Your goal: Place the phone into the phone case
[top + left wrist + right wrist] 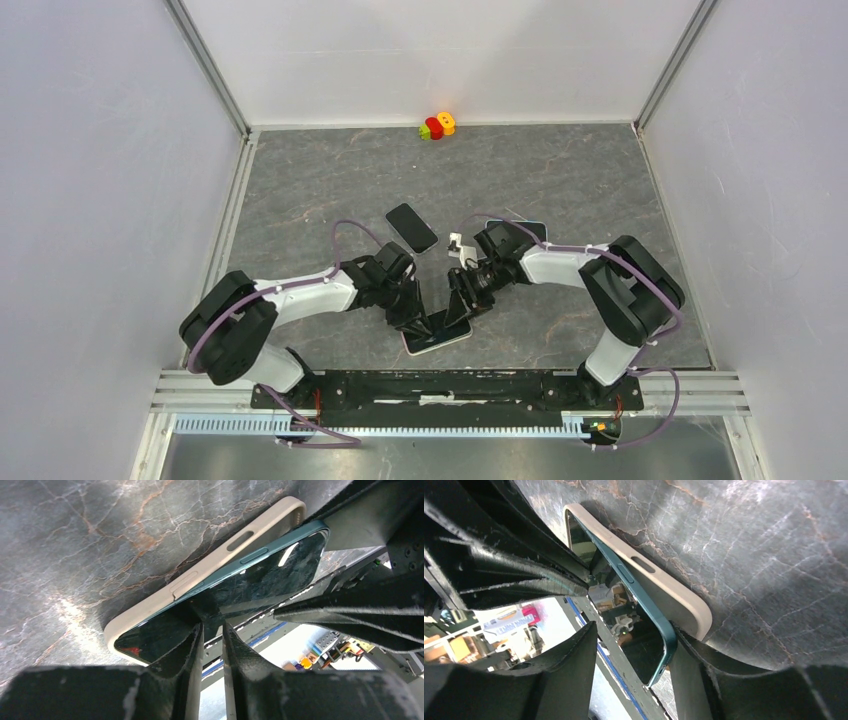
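The phone (260,575) sits partly in the case (210,567), one end seated and the other raised above the rim, the nearly closed, empty left gripper (212,630) touching its screen and the wide-open right gripper (634,630) straddling the raised end.

A red-yellow-green toy (437,126) sits far back — a black phone (412,227) lies nearer, flat.

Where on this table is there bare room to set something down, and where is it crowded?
Bare: the far-left table between the left wall and spare phone; far right past the toy. Crowded: near centre, around the phone case.
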You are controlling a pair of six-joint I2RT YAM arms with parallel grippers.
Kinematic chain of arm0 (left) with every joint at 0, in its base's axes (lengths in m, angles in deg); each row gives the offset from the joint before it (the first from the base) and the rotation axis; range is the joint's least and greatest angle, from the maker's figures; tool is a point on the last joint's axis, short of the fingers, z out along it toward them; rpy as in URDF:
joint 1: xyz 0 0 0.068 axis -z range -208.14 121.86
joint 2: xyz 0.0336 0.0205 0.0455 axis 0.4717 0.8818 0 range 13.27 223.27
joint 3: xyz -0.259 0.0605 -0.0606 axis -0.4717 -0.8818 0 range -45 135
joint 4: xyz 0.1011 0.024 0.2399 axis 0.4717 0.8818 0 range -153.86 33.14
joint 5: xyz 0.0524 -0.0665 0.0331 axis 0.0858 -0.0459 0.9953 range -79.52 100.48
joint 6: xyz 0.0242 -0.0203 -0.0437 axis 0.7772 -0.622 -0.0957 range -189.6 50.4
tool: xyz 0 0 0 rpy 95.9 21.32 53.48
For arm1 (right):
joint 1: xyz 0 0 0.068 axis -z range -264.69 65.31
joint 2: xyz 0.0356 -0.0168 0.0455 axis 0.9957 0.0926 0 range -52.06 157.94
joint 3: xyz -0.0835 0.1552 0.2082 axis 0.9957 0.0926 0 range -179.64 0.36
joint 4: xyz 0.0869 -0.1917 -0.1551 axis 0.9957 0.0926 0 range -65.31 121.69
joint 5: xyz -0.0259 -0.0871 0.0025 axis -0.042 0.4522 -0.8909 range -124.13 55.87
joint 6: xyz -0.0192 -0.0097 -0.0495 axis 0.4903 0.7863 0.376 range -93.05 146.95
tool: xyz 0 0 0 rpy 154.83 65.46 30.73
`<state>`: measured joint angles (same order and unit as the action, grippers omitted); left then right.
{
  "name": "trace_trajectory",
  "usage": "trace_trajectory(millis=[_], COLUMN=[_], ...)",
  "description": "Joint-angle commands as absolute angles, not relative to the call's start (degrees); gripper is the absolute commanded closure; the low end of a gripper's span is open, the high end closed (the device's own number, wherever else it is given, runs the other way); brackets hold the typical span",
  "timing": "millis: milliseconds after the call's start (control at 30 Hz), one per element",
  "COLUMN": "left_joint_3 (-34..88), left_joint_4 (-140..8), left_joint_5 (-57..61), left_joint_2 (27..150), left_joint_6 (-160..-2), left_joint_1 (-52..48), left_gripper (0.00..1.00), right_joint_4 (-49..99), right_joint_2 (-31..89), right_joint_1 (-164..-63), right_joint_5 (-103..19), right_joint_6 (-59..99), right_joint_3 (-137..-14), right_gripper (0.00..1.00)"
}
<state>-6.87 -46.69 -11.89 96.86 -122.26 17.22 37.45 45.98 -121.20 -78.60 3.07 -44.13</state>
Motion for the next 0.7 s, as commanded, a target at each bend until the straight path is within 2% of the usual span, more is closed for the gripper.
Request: trace_trajectory(millis=[0,100,333,667], left_joint_3=[-6.05,-6.45,-6.55,-5.58], left_joint_4=[-43.33,-42.39,-42.5,-41.62], left_joint_5=[-7.15,-6.31,-6.57,-6.92], left_joint_2=[97.22,97.79,99.4,100.77], left_joint_6=[-122.77,-122.77,-122.2,-121.32], left_joint_1=[17.3,17.3,17.3,17.3], left_gripper=[0.76,0.79,0.81,0.82], right_joint_4=[49.88,51.96,56.97,60.39], right_joint_2=[47.89,47.37,45.97,40.84], right_joint_1=[-121.87,-121.91,-121.78,-121.69], right_joint_5=[-61.31,-59.1,-52.69,-53.05], right_joint_6=[11.9,13.1,15.59,16.6], right_joint_3=[-43.27,-43.58,-45.74,-50.05], right_gripper=[0.38,0.34,0.33,0.39])
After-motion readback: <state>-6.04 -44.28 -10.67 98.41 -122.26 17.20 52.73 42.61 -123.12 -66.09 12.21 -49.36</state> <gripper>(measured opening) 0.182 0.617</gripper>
